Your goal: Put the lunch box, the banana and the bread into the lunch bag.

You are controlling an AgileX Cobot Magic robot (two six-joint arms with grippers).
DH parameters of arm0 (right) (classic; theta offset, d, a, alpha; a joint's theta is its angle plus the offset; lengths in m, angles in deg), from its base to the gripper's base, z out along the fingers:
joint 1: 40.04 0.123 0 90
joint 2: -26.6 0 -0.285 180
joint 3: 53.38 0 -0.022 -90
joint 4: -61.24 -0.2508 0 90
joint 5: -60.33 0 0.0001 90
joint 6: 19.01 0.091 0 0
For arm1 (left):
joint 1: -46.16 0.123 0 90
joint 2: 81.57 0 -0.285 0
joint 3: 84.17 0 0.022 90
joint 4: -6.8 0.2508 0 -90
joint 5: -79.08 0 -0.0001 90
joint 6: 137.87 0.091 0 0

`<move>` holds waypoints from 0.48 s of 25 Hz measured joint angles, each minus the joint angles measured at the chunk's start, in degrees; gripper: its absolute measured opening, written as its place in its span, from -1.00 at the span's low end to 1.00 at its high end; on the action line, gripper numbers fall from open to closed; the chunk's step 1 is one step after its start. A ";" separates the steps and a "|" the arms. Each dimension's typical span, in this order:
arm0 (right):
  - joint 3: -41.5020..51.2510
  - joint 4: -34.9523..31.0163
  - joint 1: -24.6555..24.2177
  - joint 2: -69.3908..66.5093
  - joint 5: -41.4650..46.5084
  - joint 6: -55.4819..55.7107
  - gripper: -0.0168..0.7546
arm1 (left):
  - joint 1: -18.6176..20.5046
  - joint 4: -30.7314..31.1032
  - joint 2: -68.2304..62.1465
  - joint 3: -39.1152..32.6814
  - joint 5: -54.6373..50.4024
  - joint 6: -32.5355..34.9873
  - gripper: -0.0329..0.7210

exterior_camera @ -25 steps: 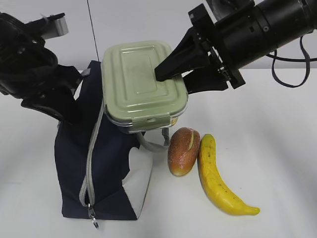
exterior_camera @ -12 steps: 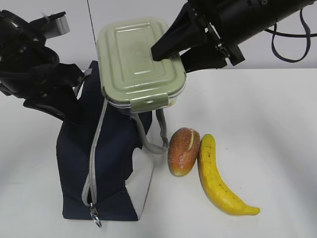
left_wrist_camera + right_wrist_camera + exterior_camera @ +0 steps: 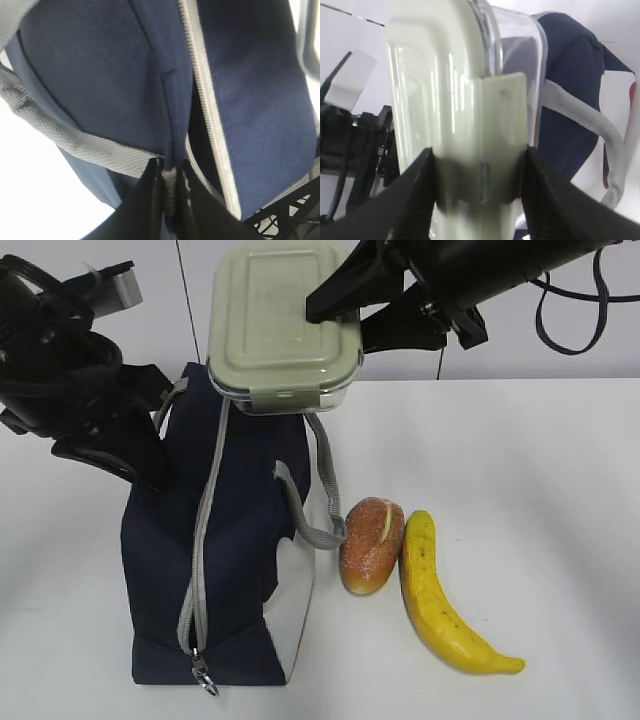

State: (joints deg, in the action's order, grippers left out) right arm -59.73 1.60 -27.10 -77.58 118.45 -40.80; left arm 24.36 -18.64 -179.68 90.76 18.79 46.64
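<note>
**Lunch box held over the standing bag**

The lunch bag (image 3: 215,560) stands upright on the white table (image 3: 520,500), at about 8 o'clock in the exterior view. Its navy side faces the camera, a grey zipper (image 3: 205,540) runs down it to a ring pull (image 3: 205,682) near the bottom, and a white panel shows at its lower right. One grey handle (image 3: 318,495) loops down the bag's right side, its lowest bend just beside the bread.

The left gripper (image 3: 167,195) is at 9 o'clock of the bag's top in the exterior view; in the left wrist view its fingers are pressed together on a fold of the navy fabric where a grey strap meets it.

The lunch box (image 3: 283,325), green lid facing the camera, hangs at 12 o'clock directly above the bag's top edge. The right gripper (image 3: 480,172) pinches it at its right end, one finger on the lid and one under the clear base.

The banana (image 3: 440,605) lies on the table at 5 o'clock, well clear of the bag, with its upper end touching the bread (image 3: 371,545), which lies between banana and bag.
</note>
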 joint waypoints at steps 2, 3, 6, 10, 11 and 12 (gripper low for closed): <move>0.00 -0.49 0.10 0.00 -1.07 0.13 0.01 | 0.00 0.00 0.00 0.00 0.00 0.00 -0.86; 0.00 -0.60 0.24 -0.11 -1.44 0.28 0.01 | 0.00 -0.22 0.00 0.00 0.00 0.00 -0.86; 0.00 -1.06 1.24 -0.88 -2.65 0.65 0.01 | 0.00 -0.67 0.00 0.00 0.00 0.00 -0.86; 0.00 -1.09 3.73 -3.30 -3.00 0.88 0.01 | 0.00 -1.26 0.00 0.00 0.20 0.00 -0.86; 0.00 -0.28 4.17 -3.85 -3.00 0.92 0.01 | 0.00 -1.26 0.00 0.00 0.23 0.00 -0.86; -0.03 0.99 4.27 -4.24 -3.00 1.39 0.01 | 0.00 -1.26 0.00 0.00 0.23 0.00 -0.86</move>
State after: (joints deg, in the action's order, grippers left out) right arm -59.76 2.59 -22.83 -81.82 115.44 -39.41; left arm 24.36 -19.91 -179.68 90.76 19.02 46.64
